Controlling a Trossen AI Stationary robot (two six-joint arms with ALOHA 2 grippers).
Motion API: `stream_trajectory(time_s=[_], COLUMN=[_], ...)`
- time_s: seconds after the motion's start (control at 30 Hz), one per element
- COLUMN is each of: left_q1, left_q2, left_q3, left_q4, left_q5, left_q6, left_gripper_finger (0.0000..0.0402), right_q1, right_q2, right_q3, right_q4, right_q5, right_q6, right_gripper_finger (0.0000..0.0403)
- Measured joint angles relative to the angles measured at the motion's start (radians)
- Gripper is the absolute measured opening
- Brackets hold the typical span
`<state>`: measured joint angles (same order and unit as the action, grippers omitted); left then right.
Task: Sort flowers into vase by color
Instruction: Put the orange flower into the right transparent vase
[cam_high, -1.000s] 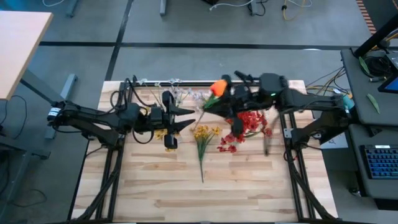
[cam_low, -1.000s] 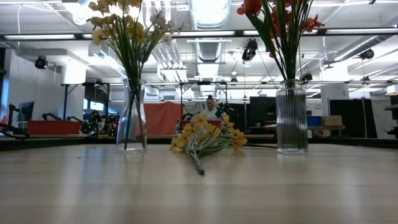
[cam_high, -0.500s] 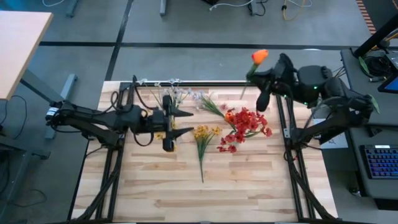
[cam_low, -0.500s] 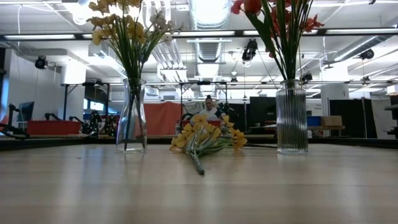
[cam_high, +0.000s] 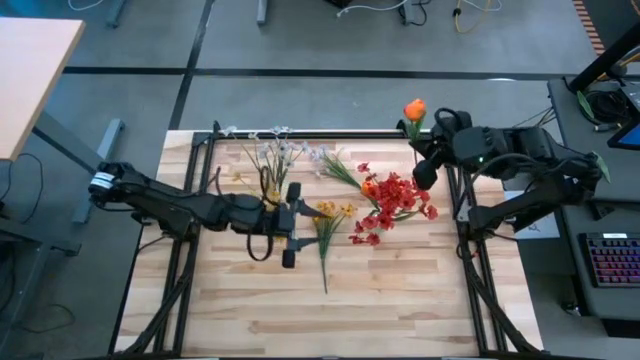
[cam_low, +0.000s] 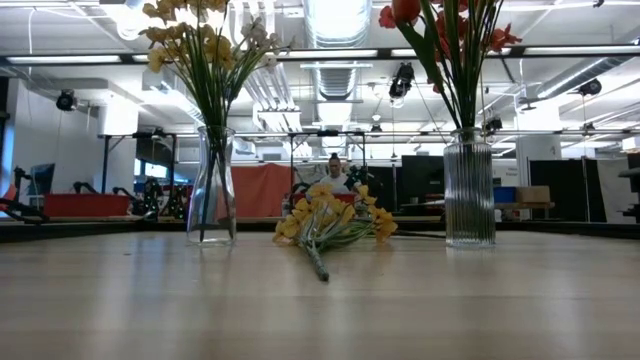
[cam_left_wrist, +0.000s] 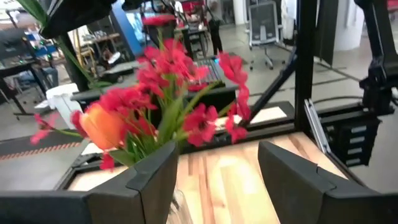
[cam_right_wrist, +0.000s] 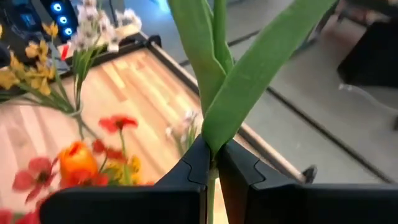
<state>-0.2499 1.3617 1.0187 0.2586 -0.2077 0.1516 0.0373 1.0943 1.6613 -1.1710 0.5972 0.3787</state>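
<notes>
A clear vase (cam_low: 212, 185) with yellow and white flowers (cam_high: 268, 165) stands far left. A ribbed vase (cam_low: 470, 190) with red flowers (cam_high: 397, 200) stands far right. A yellow spray (cam_high: 326, 218) lies flat on the wood between them, blossoms toward the far edge. My left gripper (cam_high: 291, 225) hangs open just left of that spray, nothing between its fingers (cam_left_wrist: 217, 180). My right gripper (cam_high: 420, 145) is shut on an orange tulip (cam_high: 414, 108) over the table's far right corner. My right gripper pinches the tulip's green stalk (cam_right_wrist: 212, 144) between its two fingers, just where the long leaves (cam_right_wrist: 249, 74) branch off. The stalk and leaves rise away from the fingertips. The tulip is lifted clear of the table and of both vases.
A pale spray (cam_high: 330, 162) shows between the two vases. Black frame rails (cam_high: 300, 134) run along the table's far edge and sides. Bare wood (cam_high: 330, 310) fills the near half. A person (cam_low: 335, 172) stands in the room far behind.
My right gripper has carried the orange tulip from above the red flowers toward the table's far right corner, turning as it went. My left gripper has moved from beside the yellow-flower vase toward the table's right and near edges, sinking beside the yellow spray.
</notes>
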Motion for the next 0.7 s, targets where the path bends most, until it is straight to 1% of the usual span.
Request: stream_trajectory(time_s=[0.17,0.4,0.57,0.7], left_q1=[-0.002,-0.005,-0.01,-0.018], left_q2=[0.052,0.103,0.137,0.17], left_q3=[0.0,0.0,0.0,0.0], left_q4=[-0.001,-0.02,-0.016,-0.007], left_q5=[-0.002,-0.028,-0.029,-0.029], left_q6=[-0.004,-0.005,-0.015,-0.025], left_gripper_finger=[0.0209,0.0209,0.0209,0.0209], right_q1=[0.08,0.205,0.276,0.331], right_q2=[-0.063,-0.194,-0.271,-0.312], right_q3=[-0.117,-0.357,-0.509,-0.605], right_q4=[0.027,0.238,0.323,0.399], right_q5=[0.01,0.086,0.102,0.111], right_q6=[0.082,0.103,0.134,0.146], right_gripper_finger=[0.0013,0.0013,0.0013,0.0013])
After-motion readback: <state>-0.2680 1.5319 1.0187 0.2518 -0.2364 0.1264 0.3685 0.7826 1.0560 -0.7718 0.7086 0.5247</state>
